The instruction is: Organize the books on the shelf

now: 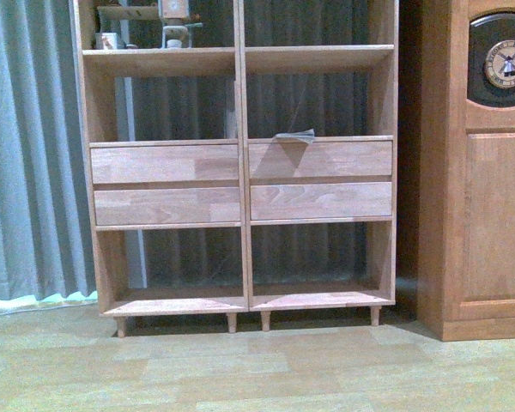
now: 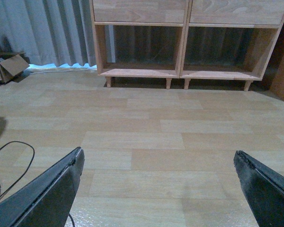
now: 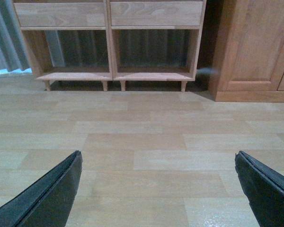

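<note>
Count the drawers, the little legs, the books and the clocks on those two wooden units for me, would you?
Drawer fronts: 4
Peg legs: 4
Books in sight: 0 (the top-shelf items are too cut off to name)
Windmill clock: 1
Total: 9

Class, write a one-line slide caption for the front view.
Light-wood shelf with four drawers, a thin sheet lying above the right ones, beside a cabinet bearing a clock.
</note>
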{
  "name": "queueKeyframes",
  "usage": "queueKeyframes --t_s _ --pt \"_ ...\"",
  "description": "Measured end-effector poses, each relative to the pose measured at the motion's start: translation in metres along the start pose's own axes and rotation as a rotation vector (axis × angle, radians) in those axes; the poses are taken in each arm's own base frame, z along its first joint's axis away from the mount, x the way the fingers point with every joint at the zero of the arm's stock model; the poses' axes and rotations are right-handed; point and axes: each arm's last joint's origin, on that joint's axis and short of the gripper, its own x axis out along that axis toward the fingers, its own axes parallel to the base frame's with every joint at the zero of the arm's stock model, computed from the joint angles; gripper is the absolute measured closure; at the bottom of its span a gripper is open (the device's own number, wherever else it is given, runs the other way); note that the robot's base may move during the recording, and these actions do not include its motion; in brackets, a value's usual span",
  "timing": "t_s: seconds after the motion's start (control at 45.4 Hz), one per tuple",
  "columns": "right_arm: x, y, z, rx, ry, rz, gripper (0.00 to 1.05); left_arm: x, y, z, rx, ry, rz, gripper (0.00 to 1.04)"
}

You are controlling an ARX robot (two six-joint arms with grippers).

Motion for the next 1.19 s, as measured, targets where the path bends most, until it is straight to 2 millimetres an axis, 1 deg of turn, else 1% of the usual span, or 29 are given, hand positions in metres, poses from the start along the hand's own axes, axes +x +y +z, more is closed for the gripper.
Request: queueKeyframes --t_s 1.19 --pt "0.0 0.0 0.0 0.0 0.0 0.0 0.07 0.0 0.0 -0.0001 0.0 0.0 0.0 0.07"
